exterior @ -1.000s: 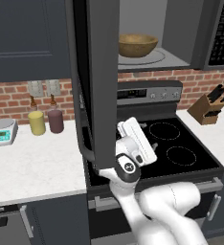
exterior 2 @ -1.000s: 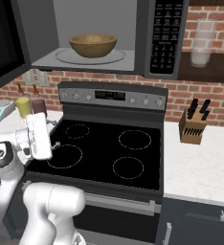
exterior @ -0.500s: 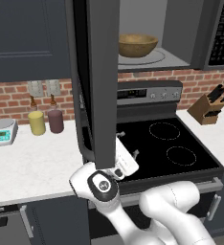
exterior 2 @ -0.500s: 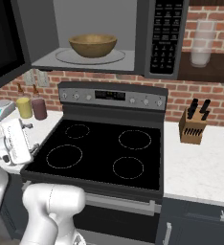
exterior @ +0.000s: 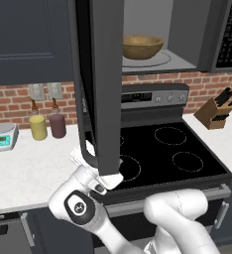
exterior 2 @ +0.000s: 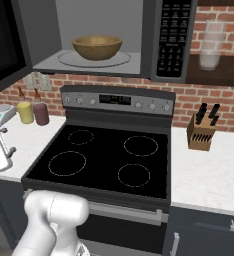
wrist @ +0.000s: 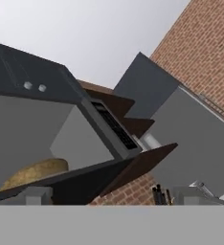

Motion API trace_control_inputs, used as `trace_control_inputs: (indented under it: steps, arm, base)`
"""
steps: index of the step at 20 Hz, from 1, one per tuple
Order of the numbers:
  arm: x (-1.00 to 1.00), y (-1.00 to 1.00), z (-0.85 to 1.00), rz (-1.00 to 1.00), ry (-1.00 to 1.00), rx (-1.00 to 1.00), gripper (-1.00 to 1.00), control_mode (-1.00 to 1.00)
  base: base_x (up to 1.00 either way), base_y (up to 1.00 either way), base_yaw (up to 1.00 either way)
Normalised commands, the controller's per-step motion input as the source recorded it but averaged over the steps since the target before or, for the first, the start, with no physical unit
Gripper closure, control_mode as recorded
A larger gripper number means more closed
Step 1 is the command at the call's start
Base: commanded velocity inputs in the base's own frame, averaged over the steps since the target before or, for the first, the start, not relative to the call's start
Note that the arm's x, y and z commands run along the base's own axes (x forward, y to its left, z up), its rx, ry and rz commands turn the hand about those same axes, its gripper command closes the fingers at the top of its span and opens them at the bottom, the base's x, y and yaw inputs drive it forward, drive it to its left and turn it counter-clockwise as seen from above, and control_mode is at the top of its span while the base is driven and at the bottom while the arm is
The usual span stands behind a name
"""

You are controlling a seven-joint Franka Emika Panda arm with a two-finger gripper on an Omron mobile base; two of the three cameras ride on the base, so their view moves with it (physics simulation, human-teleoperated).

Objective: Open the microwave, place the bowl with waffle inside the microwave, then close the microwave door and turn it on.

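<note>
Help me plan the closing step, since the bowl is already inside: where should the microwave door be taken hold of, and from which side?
Probably the microwave door is best taken at its free lower edge or the bar handle on its outer face, coming from the left, the counter side. It stands swung wide open, edge-on over the stove, so a push there toward the bowl should swing it shut.

My microwave [exterior 2: 104, 37] hangs above the stove with its grey cavity exposed. The brown wooden bowl [exterior 2: 97, 47] sits upright in the middle of the glass turntable [exterior 2: 71, 60]. The door [exterior: 105, 84] stands swung wide at the cavity's 9 o'clock side, edge toward me. I cannot see the waffle inside the bowl.
</note>
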Motion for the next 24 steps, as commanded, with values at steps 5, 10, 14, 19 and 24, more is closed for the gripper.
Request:
trace_control_inputs:
  steps: [5, 10, 14, 19, 24]
  arm:
    - [0.0, 0.88, 0.0, -0.03, -0.19, -0.13, -1.0, -1.0]
    - [0.0, 0.86, 0.0, -0.03, -0.15, -0.15, -1.0, -1.0]
    - [0.0, 0.78, 0.0, -0.03, -0.15, -0.12, -1.0, -1.0]
    - [0.0, 0.64, 0.0, -0.02, -0.15, -0.06, -1.0, -1.0]
    - [0.01, 0.48, 0.0, -0.01, -0.07, -0.04, -1.0, -1.0]
  base:
    - [0.0, 0.0, 0.0]
    - [0.0, 0.0, 0.0]
    - [0.0, 0.0, 0.0]
    - [0.0, 0.0, 0.0]
    - [0.0, 0.0, 0.0]
